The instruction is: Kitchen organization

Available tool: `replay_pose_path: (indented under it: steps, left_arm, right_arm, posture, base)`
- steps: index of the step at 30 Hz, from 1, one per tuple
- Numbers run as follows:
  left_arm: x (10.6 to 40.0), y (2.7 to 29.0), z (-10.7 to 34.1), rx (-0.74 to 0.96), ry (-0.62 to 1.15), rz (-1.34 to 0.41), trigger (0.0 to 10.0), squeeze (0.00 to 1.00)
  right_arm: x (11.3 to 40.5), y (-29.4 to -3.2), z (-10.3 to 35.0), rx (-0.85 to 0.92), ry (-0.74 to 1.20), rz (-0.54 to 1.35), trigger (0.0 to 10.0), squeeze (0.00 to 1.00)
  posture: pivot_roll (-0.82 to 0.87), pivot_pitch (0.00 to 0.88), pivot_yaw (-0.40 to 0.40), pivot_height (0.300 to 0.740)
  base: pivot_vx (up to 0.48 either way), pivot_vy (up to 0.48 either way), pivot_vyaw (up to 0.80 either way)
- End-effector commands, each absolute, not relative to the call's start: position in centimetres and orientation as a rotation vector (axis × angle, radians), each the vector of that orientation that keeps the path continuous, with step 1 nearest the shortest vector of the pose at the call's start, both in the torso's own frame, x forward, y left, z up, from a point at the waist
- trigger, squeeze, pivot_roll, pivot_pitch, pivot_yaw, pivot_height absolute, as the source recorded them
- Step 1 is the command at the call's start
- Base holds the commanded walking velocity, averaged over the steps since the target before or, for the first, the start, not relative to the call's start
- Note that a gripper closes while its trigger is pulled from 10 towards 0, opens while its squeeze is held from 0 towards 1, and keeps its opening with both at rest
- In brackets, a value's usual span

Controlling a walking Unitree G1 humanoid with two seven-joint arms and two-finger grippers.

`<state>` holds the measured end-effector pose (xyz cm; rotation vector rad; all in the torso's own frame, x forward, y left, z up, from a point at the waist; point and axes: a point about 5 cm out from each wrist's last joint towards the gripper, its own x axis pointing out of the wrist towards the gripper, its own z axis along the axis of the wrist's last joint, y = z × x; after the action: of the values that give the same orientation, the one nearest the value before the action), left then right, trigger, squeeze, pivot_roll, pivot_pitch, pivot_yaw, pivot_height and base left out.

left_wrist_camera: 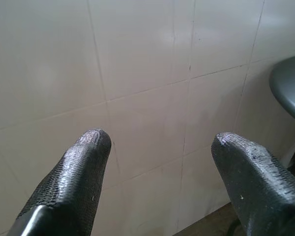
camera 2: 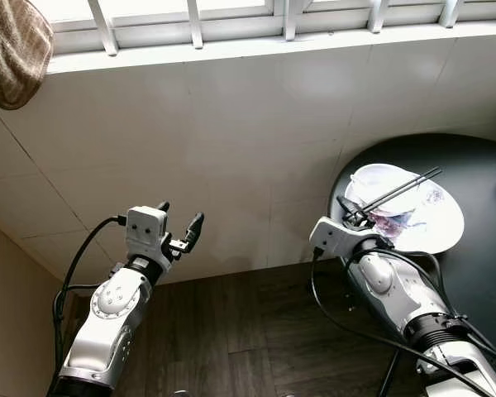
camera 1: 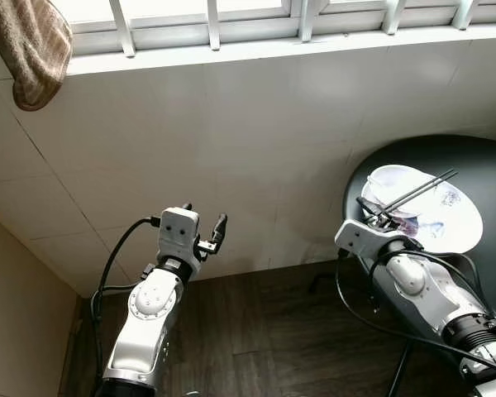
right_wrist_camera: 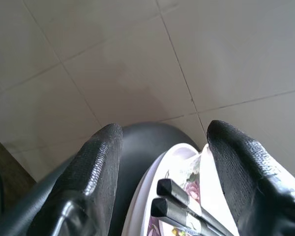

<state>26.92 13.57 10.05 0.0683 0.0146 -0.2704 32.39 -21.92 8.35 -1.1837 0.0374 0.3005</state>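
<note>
One white plate (camera 1: 455, 225) near the round black table's (camera 1: 488, 169) left edge, two black chopsticks (camera 1: 420, 189) lying diagonally across it, tips toward the right gripper (camera 1: 370, 212), fingers apart, left gripper (camera 1: 203, 222) likewise apart, facing the tiled wall (camera 1: 231, 149).

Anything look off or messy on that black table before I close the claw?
Nothing spilled or broken. The chopsticks lie slanted across the bowl on the plate, their ends between the open right claw fingers.

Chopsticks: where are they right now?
The chopsticks lie across a white bowl on a plate on the black round table, at the robot's right, just ahead of the open right tool.
</note>
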Motion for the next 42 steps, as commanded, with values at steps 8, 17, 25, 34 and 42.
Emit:
replay_pose_path:
  steps: [8,17,25,34,42]
  left_arm:
    - [27.2,13.5,10.2,0.068,0.004,-0.277,10.0,0.00]
    - [27.2,13.4,10.2,0.066,0.006,-0.280,10.0,0.00]
    - [27.2,13.4,10.2,0.064,0.007,-0.279,10.0,0.00]
    - [27.2,13.4,10.1,0.063,0.010,-0.279,10.0,0.00]
    - [27.2,13.4,10.1,0.063,0.011,-0.277,10.0,0.00]
  right_arm:
    - [33.0,-23.1,8.5,-1.250,0.055,0.251,10.0,0.00]
    - [33.1,-23.6,8.4,-1.280,0.047,0.222,10.0,0.00]
    - [33.0,-23.7,8.2,-1.293,0.050,0.212,0.0,0.00]
    - [33.1,-23.8,8.2,-1.317,0.033,0.197,0.0,0.00]
    - [33.1,-23.9,8.4,-1.358,0.006,0.159,0.0,0.00]
  posture:
    - [-0.15,0.000,-0.007,0.740]
    - [-0.15,0.006,-0.009,0.740]
    - [-0.15,0.007,-0.010,0.740]
    - [-0.15,0.007,-0.010,0.740]
    - [-0.15,0.013,-0.013,0.740]
  base:
    - [0.000,0.000,0.00]
    - [0.000,0.000,0.00]
    - [0.000,0.000,0.00]
    - [0.000,0.000,0.00]
    - [0.000,0.000,0.00]
